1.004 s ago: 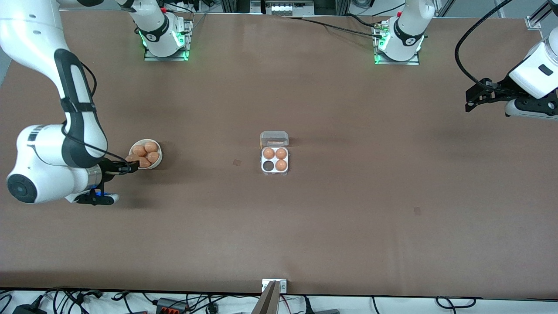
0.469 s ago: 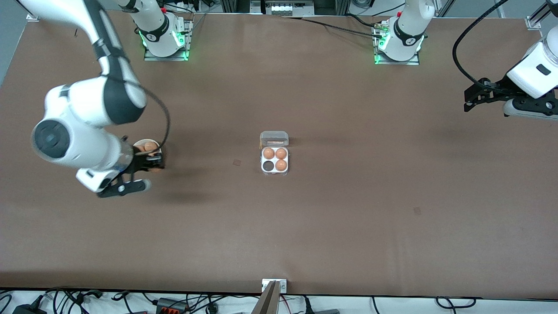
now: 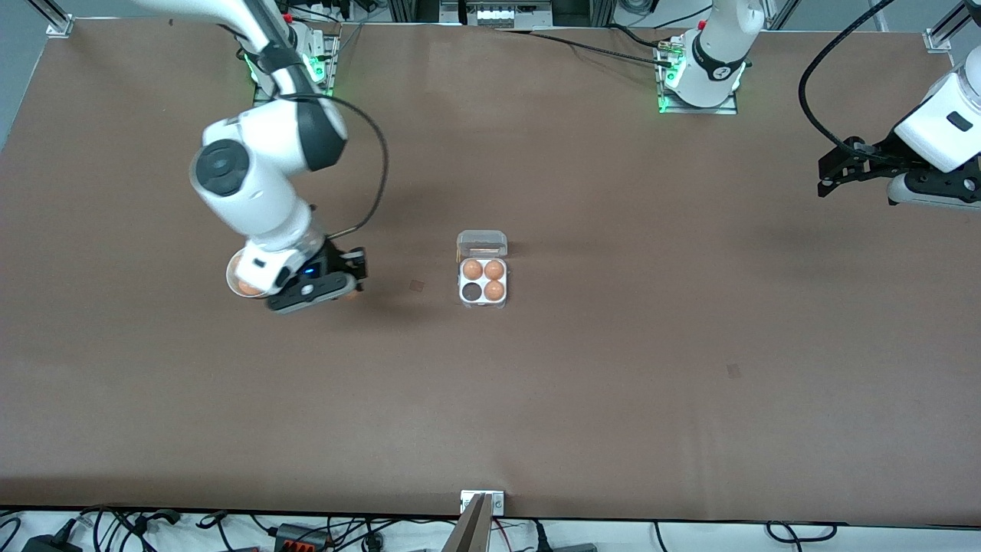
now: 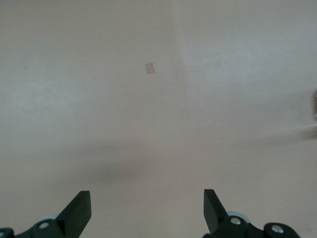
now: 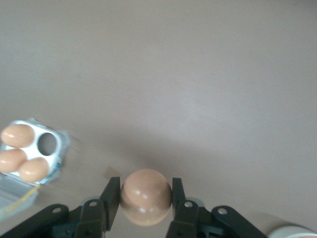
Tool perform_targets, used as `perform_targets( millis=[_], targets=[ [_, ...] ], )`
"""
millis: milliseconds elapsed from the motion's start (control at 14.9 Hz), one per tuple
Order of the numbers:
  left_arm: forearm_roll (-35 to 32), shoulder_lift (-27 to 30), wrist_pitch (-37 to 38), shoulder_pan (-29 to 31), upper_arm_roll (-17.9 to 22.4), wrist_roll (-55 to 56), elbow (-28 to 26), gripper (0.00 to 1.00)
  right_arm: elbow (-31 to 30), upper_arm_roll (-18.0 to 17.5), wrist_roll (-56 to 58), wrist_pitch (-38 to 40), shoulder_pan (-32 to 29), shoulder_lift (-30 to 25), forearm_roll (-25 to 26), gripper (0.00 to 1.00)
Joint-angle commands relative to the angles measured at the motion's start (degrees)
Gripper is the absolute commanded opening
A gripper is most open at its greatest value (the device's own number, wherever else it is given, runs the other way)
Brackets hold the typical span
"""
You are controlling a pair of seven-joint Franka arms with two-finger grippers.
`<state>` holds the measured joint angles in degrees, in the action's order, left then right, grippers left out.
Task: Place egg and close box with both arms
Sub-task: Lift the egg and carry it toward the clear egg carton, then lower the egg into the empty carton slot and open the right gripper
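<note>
My right gripper (image 3: pixel 354 277) is shut on an orange-brown egg (image 5: pixel 146 198) and holds it above the table, between the white bowl (image 3: pixel 234 280) and the box (image 3: pixel 483 281). The clear box stands open at the table's middle with its lid (image 3: pixel 482 244) folded back. It holds three eggs, and one cell (image 3: pixel 470 291) is empty. The box also shows in the right wrist view (image 5: pixel 29 153). My left gripper (image 3: pixel 821 178) hangs open and empty over the left arm's end of the table, and its fingers show wide apart in the left wrist view (image 4: pixel 146 198).
The white bowl with more eggs is mostly hidden under my right wrist; its rim shows in the right wrist view (image 5: pixel 292 232). Small tape marks (image 3: pixel 416 286) (image 3: pixel 733 371) lie on the brown table. A metal bracket (image 3: pixel 482 502) sits at the table's near edge.
My right gripper has lifted an egg out of the bowl and swung with it toward the box. The left arm has stayed almost still.
</note>
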<state>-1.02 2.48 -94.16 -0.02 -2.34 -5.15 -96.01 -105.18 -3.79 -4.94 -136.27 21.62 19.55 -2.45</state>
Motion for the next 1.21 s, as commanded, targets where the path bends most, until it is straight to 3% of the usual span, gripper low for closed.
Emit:
perform_targets(
  millis=[0, 736, 937, 1138],
  targets=[
    [-0.57, -1.07, 1.09, 0.02, -0.29, -0.39, 2.15, 1.00, -1.43, 0.45, -2.35, -5.66, 3.16, 0.75, 0.78, 0.15],
    [-0.57, -1.07, 1.35, 0.11, -0.12, -0.48, 2.06, 1.00, -0.46, 0.98, -6.13, -27.89, 12.48, 12.52, 0.61, 0.15],
    [-0.57, -1.07, 1.26, 0.11, -0.12, -0.48, 2.15, 1.00, 1.64, 1.16, -6.13, -29.58, 14.23, 15.25, 0.69, 0.15],
    [-0.57, -1.07, 1.35, 0.02, -0.29, -0.48, 2.15, 1.00, 3.05, 4.39, -6.13, -29.85, 18.00, 17.19, 0.69, 0.15]
  ],
)
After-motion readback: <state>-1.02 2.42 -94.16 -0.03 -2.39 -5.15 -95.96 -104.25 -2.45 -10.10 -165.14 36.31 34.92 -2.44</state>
